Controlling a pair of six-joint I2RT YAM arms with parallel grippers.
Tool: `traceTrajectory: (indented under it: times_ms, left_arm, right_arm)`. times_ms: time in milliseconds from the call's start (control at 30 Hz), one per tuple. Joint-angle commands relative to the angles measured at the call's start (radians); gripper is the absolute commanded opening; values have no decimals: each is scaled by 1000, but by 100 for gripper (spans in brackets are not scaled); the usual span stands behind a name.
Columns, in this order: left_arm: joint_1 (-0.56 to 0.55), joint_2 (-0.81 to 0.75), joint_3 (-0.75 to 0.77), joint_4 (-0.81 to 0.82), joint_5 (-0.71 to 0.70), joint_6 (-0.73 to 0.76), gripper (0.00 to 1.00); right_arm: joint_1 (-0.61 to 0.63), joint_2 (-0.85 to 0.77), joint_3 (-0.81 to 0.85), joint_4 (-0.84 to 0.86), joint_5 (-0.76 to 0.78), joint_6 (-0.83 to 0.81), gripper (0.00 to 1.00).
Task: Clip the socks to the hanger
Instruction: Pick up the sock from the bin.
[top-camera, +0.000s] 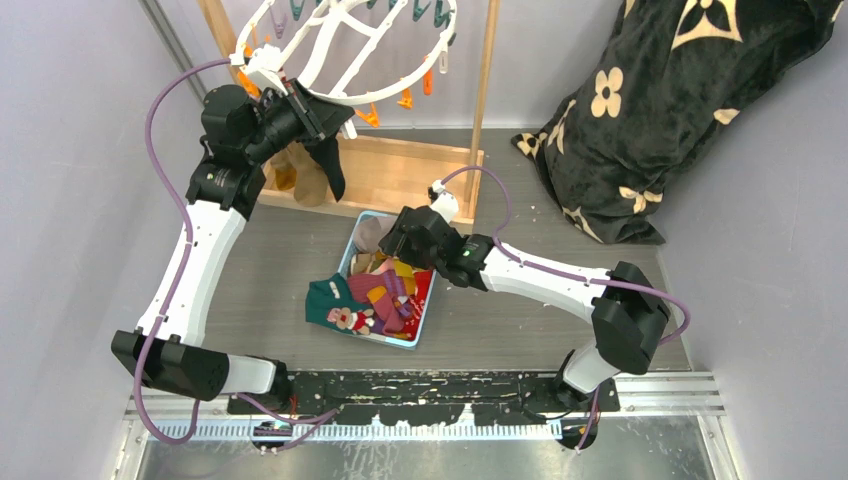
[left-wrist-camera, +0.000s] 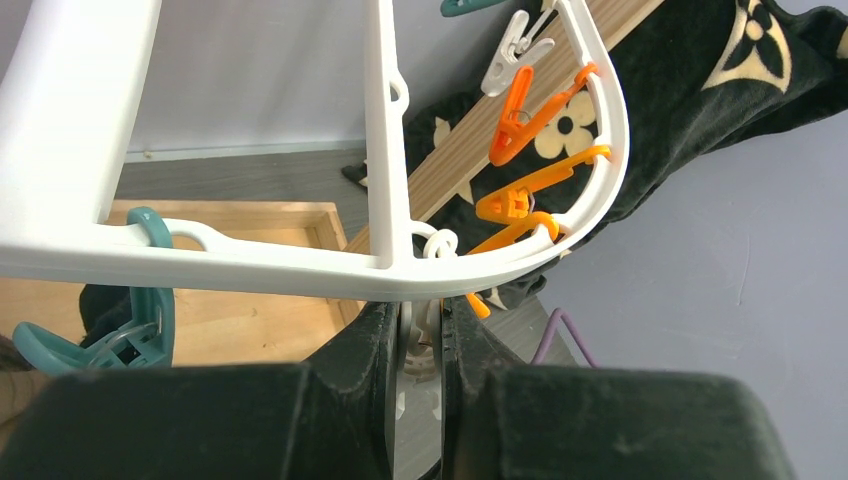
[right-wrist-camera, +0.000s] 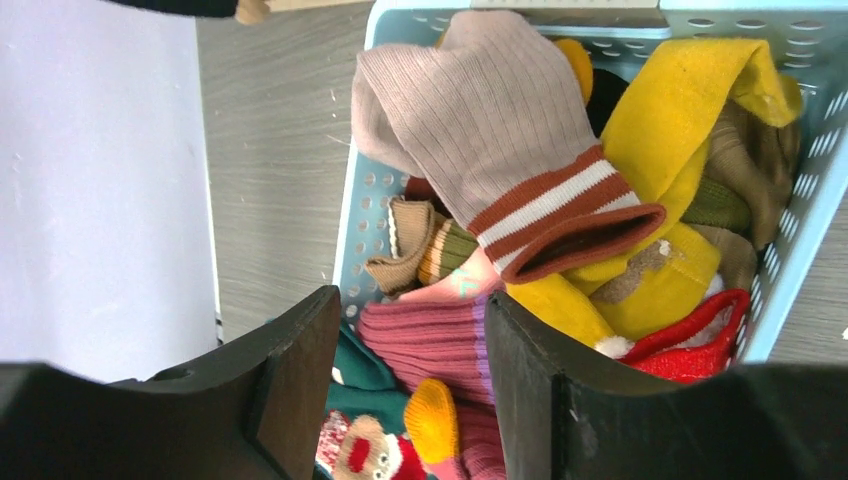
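Note:
The white hanger (top-camera: 335, 45) hangs at the back left, its rim (left-wrist-camera: 250, 265) right above my left gripper (top-camera: 303, 108). That gripper (left-wrist-camera: 420, 315) is shut on a pale clip (left-wrist-camera: 432, 345) just under the rim. A black sock (top-camera: 330, 165) and tan socks (top-camera: 300, 178) dangle below the hanger. My right gripper (top-camera: 395, 245) is above the blue basket (top-camera: 425, 322) of socks. Its jaws (right-wrist-camera: 412, 310) stand open above a maroon ribbed sock (right-wrist-camera: 430, 335). A beige sock with a striped cuff (right-wrist-camera: 490, 120) and a mustard sock (right-wrist-camera: 680, 110) lie beyond.
The wooden stand's base (top-camera: 400, 170) and post (top-camera: 485, 90) are behind the basket. A black flowered blanket (top-camera: 660, 110) fills the back right. Orange clips (left-wrist-camera: 515, 120) and a teal clip (left-wrist-camera: 140, 330) hang from the rim. A teal sock (top-camera: 328, 300) droops over the basket's left edge.

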Motion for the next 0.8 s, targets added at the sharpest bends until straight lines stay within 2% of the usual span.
traceTrajectory:
  times_ms: [0, 300, 767]
  left_arm:
    - [7, -37, 24, 52, -5, 1, 0]
    - [7, -37, 24, 60, -8, -8, 0]
    - [7, -38, 25, 60, -7, -13, 0]
  right_arm:
    - [1, -10, 77, -48, 63, 127, 60]
    - [-22, 13, 83, -155, 49, 207, 62]
    - [-53, 71, 58, -105, 11, 233, 59]
